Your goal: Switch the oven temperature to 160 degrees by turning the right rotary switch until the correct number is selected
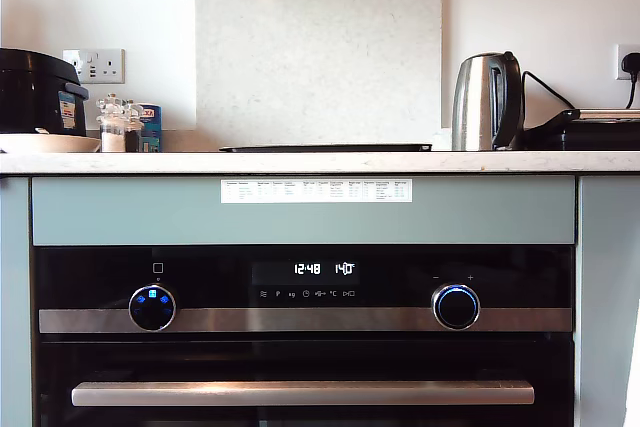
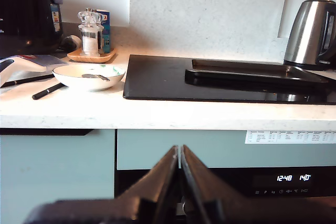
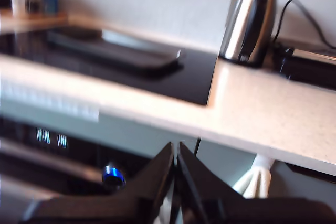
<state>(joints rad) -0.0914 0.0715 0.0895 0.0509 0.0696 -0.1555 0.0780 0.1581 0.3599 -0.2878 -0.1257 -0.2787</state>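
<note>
Right rotary switch (image 1: 456, 307), lower right of the exterior view on the oven (image 1: 300, 347), untouched; the number (image 1: 344, 269) apparently reads 140°, turning remains; first end effector (image 2: 179, 153) and second end effector (image 3: 175, 150) pressed together.

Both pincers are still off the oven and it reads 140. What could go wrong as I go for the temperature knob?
1. The two knobs look alike: the right rotary switch has a plain face, the icon knob does not. Grabbing the wrong one would likely change the mode.
2. My second pincer is shut and its view is blurred, so it could miss or bump the small knob.
3. The number is tiny; overshooting 160 is easy.
</note>
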